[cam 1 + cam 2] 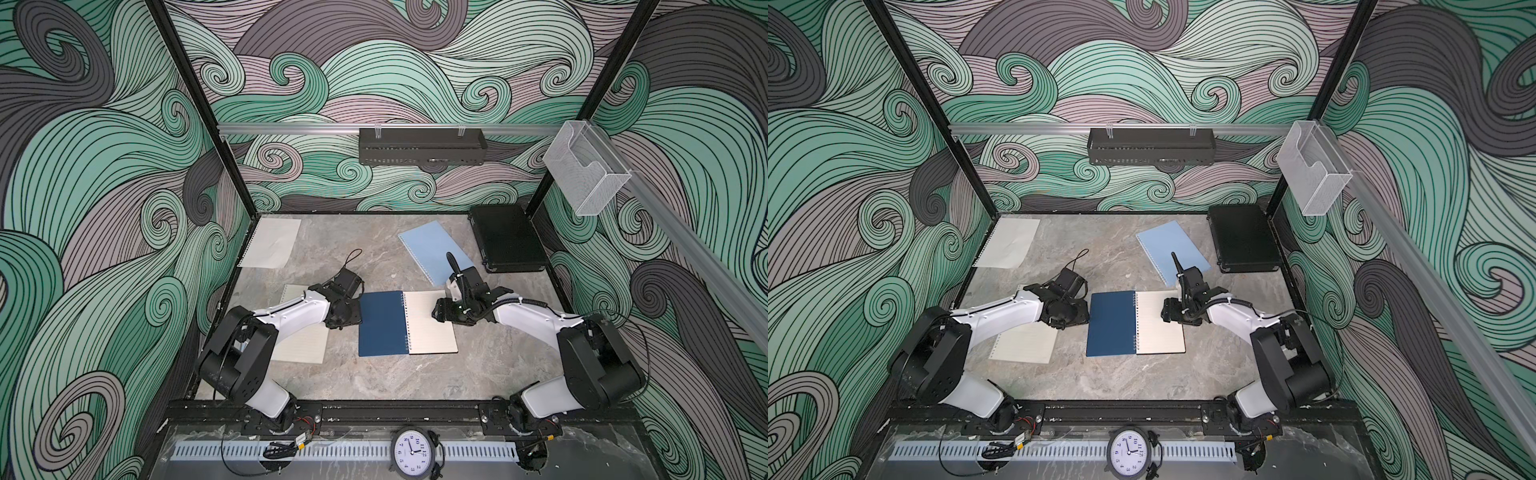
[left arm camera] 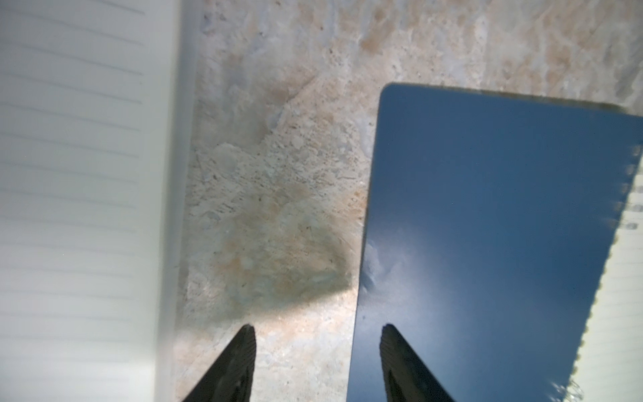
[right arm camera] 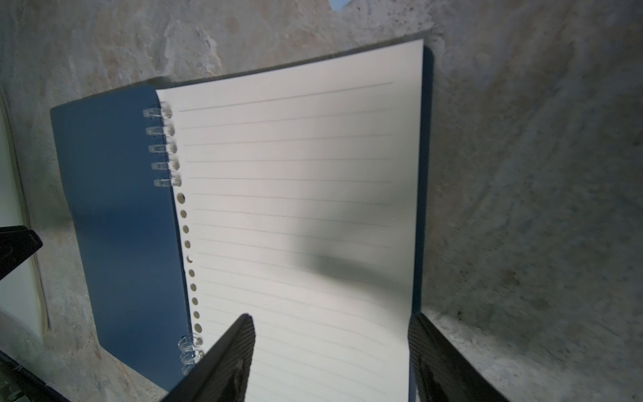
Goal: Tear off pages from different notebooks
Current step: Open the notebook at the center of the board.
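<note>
A dark navy notebook (image 1: 382, 324) lies open mid-table, its lined page (image 1: 430, 332) to the right. In the right wrist view this page (image 3: 295, 191) has its middle holes free of the spiral (image 3: 161, 146); the end rings still hold it. My right gripper (image 3: 330, 320) is open low over the page, one finger above the paper and the other at its outer edge. At the cover's left edge (image 2: 487, 226) my left gripper (image 2: 316, 330) is open, one finger over the cover, one over the table. A light blue notebook (image 1: 432, 249) lies behind. A cream notebook (image 1: 303, 345) lies under the left arm.
A loose page (image 1: 270, 243) lies flat in the back left corner. A black case (image 1: 507, 237) sits at the back right against the wall. A black shelf (image 1: 422, 145) and a clear holder (image 1: 582, 174) hang on the rails above. Patterned walls close three sides.
</note>
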